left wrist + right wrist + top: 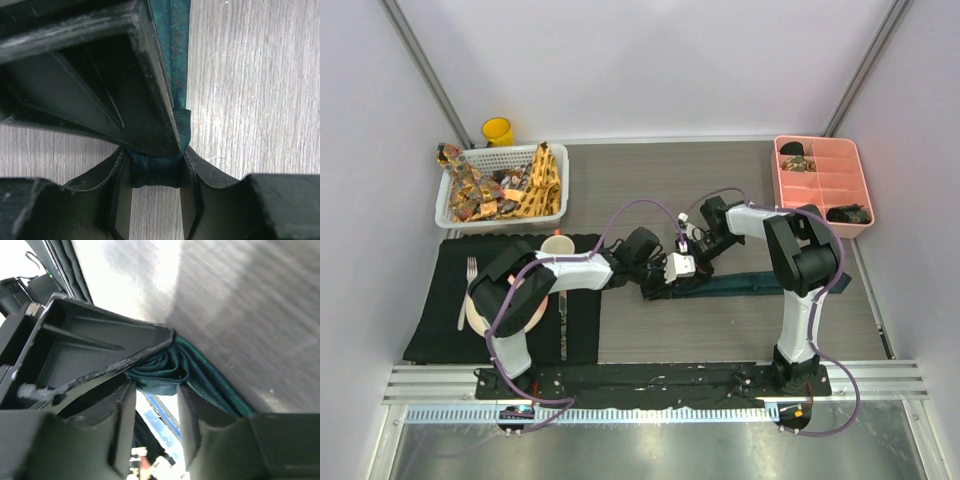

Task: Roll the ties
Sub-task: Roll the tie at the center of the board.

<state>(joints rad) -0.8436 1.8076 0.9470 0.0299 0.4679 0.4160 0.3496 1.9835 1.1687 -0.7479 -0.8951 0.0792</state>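
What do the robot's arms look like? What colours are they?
The left arm and right arm are built from chunky white and black pieces. A purple cable loops along each one. The left gripper and right gripper each have two black plastic fingers, a bit scuffed at the edges.

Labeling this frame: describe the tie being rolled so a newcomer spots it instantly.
On the grey table, look between the white basket of patterned ties and the pink tray. The dark teal tie lies stretched along the tabletop there. It alone is plain, with no pattern.
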